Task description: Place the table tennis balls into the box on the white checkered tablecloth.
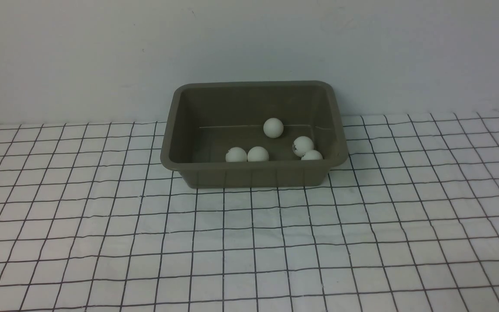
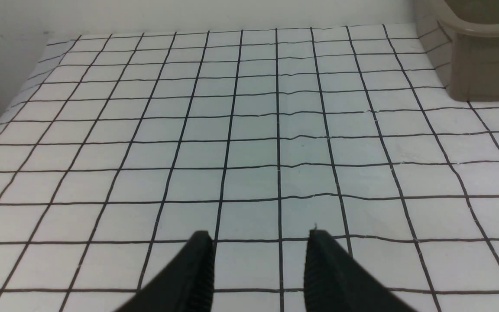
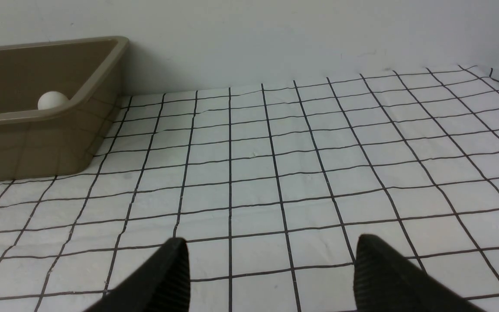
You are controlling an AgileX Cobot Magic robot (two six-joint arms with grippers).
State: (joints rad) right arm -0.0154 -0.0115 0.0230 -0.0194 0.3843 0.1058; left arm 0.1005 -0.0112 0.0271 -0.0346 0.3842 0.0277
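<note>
White checkered tablecloth (image 1: 249,242): broad bare area in front of and on both sides of the box (image 1: 249,173), which stands at the far edge against the wall. Table tennis balls (image 1: 273,128): five, all inside the box. Left gripper (image 2: 260,242): jaws apart, empty, box well ahead. Right gripper (image 3: 271,251): jaws wide, empty, likewise distant.

text: none was legible | marks: one of the table tennis balls (image 1: 302,146) in the box (image 1: 249,173) bore small dark print, too small to read | labels, brands, numbers: none seen
</note>
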